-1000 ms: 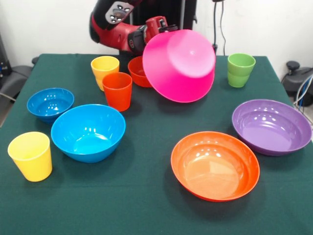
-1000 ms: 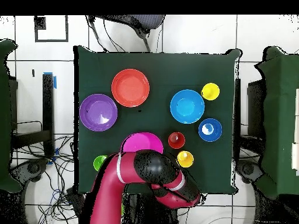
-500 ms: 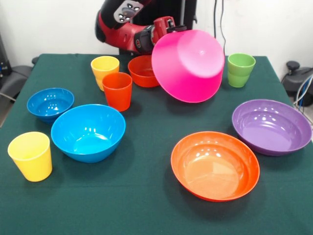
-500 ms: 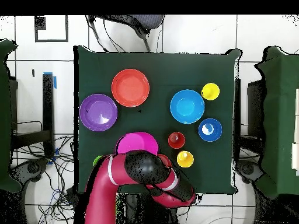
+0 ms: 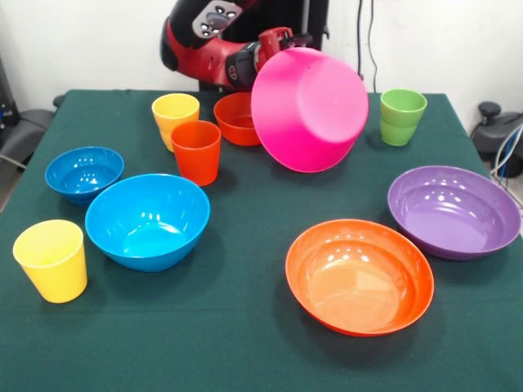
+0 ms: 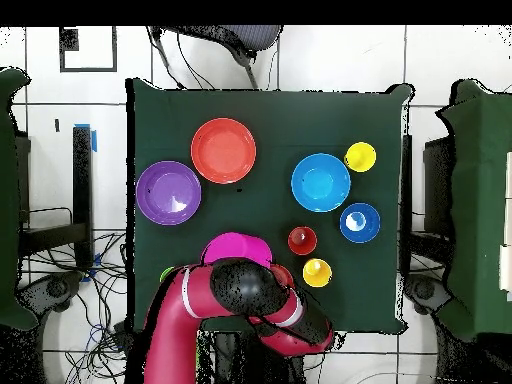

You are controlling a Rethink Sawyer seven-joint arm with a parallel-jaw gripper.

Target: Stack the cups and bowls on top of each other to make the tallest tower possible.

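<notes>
Pink bowl hung tilted off the gripper, which clutched its rim; small orange bowl sat just beside, on the desk.

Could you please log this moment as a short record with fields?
held: large pink bowl, lifted off the table and tipped, its underside toward the front camera
holder: gripper at the bowl's upper rim
bowls on table: medium blue, small blue, small orange, wide orange, wide purple
cups upright: yellow, yellow, orange-red, green
stacked: nothing yet
</notes>
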